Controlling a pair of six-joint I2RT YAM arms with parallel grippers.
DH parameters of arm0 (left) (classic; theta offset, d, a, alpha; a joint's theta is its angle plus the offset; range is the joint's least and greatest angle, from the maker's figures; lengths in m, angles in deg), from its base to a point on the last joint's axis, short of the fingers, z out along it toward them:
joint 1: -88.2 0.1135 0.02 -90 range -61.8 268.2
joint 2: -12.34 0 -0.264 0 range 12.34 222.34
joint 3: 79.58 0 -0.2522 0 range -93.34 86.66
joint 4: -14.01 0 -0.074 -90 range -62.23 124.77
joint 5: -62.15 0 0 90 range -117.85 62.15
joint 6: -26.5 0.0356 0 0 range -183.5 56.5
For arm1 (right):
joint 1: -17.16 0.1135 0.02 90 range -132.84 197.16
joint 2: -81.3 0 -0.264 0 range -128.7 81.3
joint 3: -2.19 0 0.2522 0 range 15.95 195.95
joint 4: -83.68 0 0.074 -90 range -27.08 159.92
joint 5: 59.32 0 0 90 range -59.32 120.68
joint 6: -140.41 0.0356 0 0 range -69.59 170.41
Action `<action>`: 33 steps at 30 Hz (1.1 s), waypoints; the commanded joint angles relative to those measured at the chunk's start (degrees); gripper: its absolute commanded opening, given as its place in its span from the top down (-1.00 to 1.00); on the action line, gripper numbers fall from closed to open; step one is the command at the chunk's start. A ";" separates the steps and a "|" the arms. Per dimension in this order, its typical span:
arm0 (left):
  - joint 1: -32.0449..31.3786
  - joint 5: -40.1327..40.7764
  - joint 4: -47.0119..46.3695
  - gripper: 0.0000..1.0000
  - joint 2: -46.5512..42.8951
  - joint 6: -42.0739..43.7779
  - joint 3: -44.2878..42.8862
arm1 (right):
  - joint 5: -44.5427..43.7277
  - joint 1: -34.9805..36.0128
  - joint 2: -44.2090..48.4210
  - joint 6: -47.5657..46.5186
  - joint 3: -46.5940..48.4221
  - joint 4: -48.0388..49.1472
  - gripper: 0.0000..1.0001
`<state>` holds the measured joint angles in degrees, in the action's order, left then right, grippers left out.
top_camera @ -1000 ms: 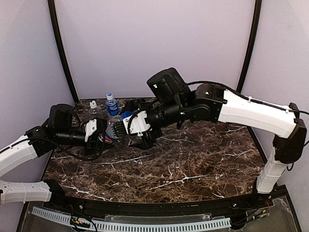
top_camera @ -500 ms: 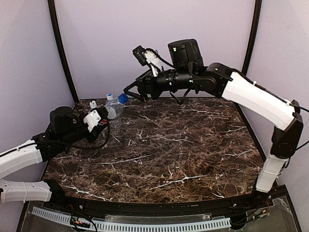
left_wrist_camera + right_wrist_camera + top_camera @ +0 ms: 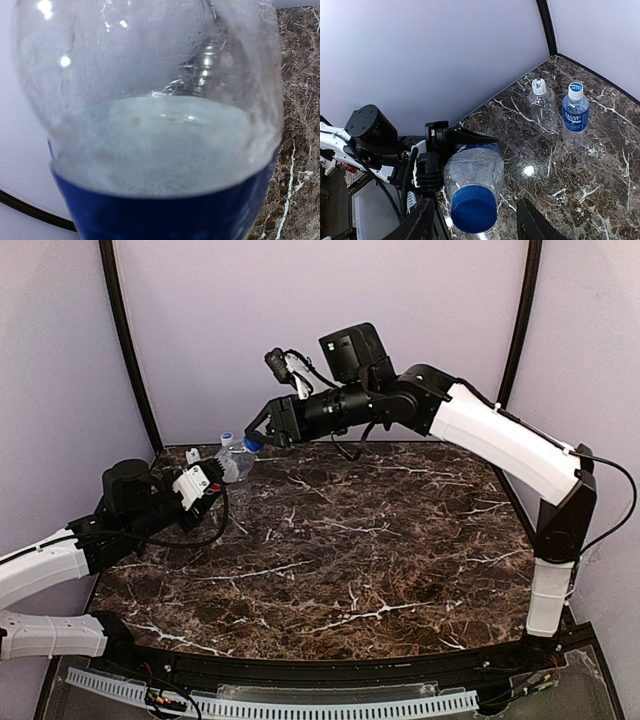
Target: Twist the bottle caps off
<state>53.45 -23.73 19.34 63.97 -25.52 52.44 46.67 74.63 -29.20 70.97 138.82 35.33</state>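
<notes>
Three capped bottles (image 3: 542,106) (image 3: 575,119) (image 3: 472,169): two upright on the table (image 3: 610,165), one tilted, label mostly hidden, clenched in left jaws; right jaws closing.

Top external: I look from above and behind the arm bases, down across the marble table (image 3: 400,570), from far off.
Left wrist: I'm pressed against the held bottle (image 3: 160,125) in the left gripper (image 3: 207,483) jaws; it fills my frame.
Right wrist: I look out past the right gripper (image 3: 477,222), close on the blue cap (image 3: 473,209) just ahead of its jaws.
Shared: all three show that bottle.

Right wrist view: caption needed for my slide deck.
Left gripper holds a bottle, blue cap facing the open right gripper; white-capped bottle and labelled bottle stand behind.
</notes>
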 commanded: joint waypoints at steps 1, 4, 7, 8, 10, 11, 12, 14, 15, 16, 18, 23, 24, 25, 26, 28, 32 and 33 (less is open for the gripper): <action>0.11 -0.08 -2.36 0.42 -0.13 1.15 1.28 | 2.99 -0.81 -1.30 1.99 1.97 -1.42 -0.08; 0.11 -0.16 -2.55 0.41 -0.04 1.42 1.19 | 3.93 -1.07 -2.09 2.23 2.35 -1.75 -0.05; 0.11 -0.01 -2.49 0.41 -0.02 1.57 1.17 | 4.52 -1.05 -2.78 2.19 2.67 -1.88 -0.03; 0.11 -0.04 -2.35 0.41 -0.04 1.61 1.17 | 4.88 -1.05 -2.99 2.17 2.81 -1.96 -0.01; 0.11 -0.14 -2.38 0.41 -0.04 1.58 1.10 | 5.50 -1.05 -3.43 2.04 3.34 -2.08 0.10; 0.16 -0.20 -2.38 0.41 -0.05 1.53 1.09 | 5.54 -1.06 -3.56 1.93 3.44 -2.15 0.21; 0.13 -0.24 -2.38 0.41 -0.05 1.51 1.04 | 5.54 -1.05 -3.62 1.77 3.56 -2.16 0.34; 0.13 -0.36 -2.34 0.41 0.03 1.45 1.10 | 5.51 -1.09 -3.54 1.24 3.55 -2.16 0.66; 0.14 -0.44 -2.36 0.41 -0.03 1.48 1.13 | 5.44 -1.05 -3.39 0.75 3.46 -2.09 0.81; 0.13 -0.63 -2.27 0.41 -0.04 1.44 1.12 | 5.62 -1.05 -3.29 0.11 3.37 -2.09 0.97; 0.11 -1.74 -1.69 0.42 -0.11 0.81 1.12 | 6.73 -1.06 -2.96 -2.51 2.99 -1.99 1.00; 0.20 -15.26 6.51 0.44 -0.92 -0.87 -0.77 | 12.68 1.04 0.41 -24.42 -1.97 -2.69 1.00; 0.13 -21.54 11.46 0.44 -0.92 -1.76 -1.86 | 14.96 2.22 1.71 -31.62 -3.81 -3.57 1.00; 0.17 -28.12 13.68 0.46 -0.81 -2.03 -2.50 | 17.15 3.48 3.10 -39.78 -6.31 -4.71 1.00; 0.13 -31.50 18.44 0.46 -0.69 -2.16 -3.72 | 17.72 4.77 4.61 -47.22 -8.99 -5.68 1.00; 0.11 -39.88 24.49 0.47 -0.18 -2.10 -5.28 | 17.35 7.04 7.16 -61.11 -13.25 -8.45 1.00; 0.12 -47.91 29.81 0.50 0.44 -4.00 -6.54 | 13.47 9.26 8.44 -76.44 -15.34 -12.61 1.00; 0.12 -48.82 30.10 0.50 0.46 -4.29 -6.73 | 12.72 9.45 8.11 -78.98 -14.81 -13.32 1.00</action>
<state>53.89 -58.78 44.08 64.08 -27.43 48.84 55.33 80.29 -21.07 15.67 125.05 27.18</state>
